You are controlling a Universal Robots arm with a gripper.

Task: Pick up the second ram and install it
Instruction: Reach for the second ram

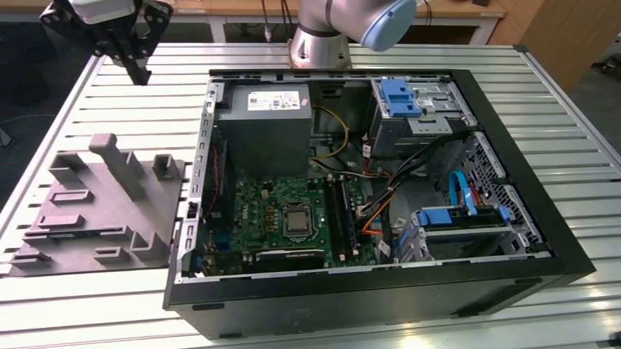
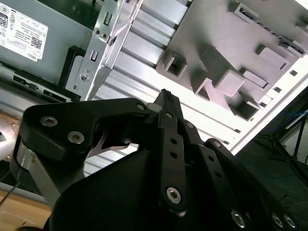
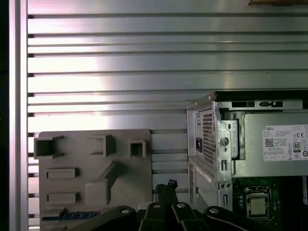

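Grey fixture tray (image 1: 97,211) near gripper (image 1: 139,73), fingers together, nothing held. I'd open wide, square up along the ram, descend slow.

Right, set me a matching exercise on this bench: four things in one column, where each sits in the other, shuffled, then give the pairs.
Things:
1. tool
2. grey moulded fixture
3. power supply
4. motherboard

Places:
A. green, flat in the bottom of the open case
B. on the table, at the exterior view's left of the case
C. in the air over the table's far corner, at the exterior view's left
D. inside the case, in its far corner at the exterior view's left

Pairs: 1-C, 2-B, 3-D, 4-A.
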